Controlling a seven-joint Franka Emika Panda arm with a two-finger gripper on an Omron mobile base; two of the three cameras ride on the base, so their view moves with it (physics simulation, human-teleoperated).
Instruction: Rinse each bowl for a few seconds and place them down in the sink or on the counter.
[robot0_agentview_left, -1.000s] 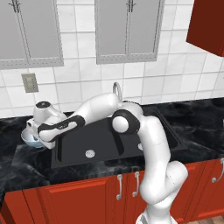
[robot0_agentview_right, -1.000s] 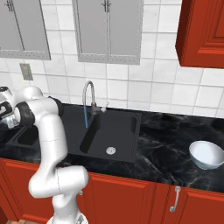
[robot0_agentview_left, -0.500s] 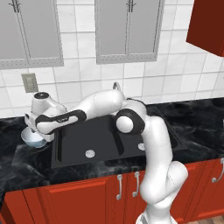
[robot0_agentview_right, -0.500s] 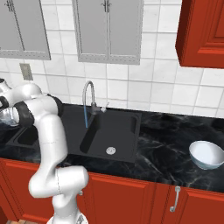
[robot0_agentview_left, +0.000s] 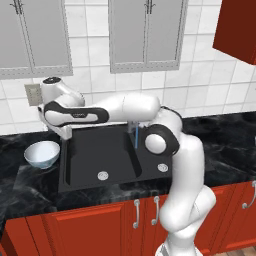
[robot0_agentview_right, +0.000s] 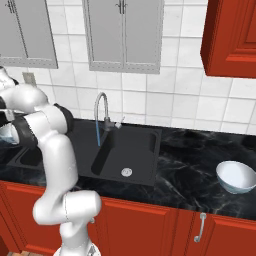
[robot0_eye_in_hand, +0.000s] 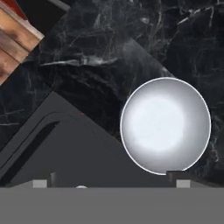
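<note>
A white bowl (robot0_agentview_left: 42, 153) tinged pale blue stands upright on the black marbled counter (robot0_agentview_left: 30, 185), just left of the sink (robot0_agentview_left: 112, 150). My gripper (robot0_agentview_left: 64, 135) hangs open above the sink's left rim, up and to the right of this bowl, with nothing between its fingers. In the hand view the same bowl (robot0_eye_in_hand: 165, 126) lies below me, beside the sink's corner (robot0_eye_in_hand: 52, 144), and the gripper (robot0_eye_in_hand: 109, 183) is apart from it. A second white bowl (robot0_agentview_right: 236, 176) rests on the counter (robot0_agentview_right: 190, 165) far to the right of the sink (robot0_agentview_right: 127, 147).
The curved silver faucet (robot0_agentview_right: 101, 107) stands behind the sink with a thin blue stream (robot0_agentview_left: 136, 137) falling from it. Two round drains (robot0_agentview_left: 103, 175) sit in the basins. A wall outlet (robot0_agentview_left: 31, 94) and grey upper cabinets (robot0_agentview_left: 145, 35) are behind. Red cabinet fronts (robot0_agentview_left: 100, 225) are below.
My gripper has opened and let go of the left bowl, then lifted and drawn right toward the sink. The bowl stays on the counter.
</note>
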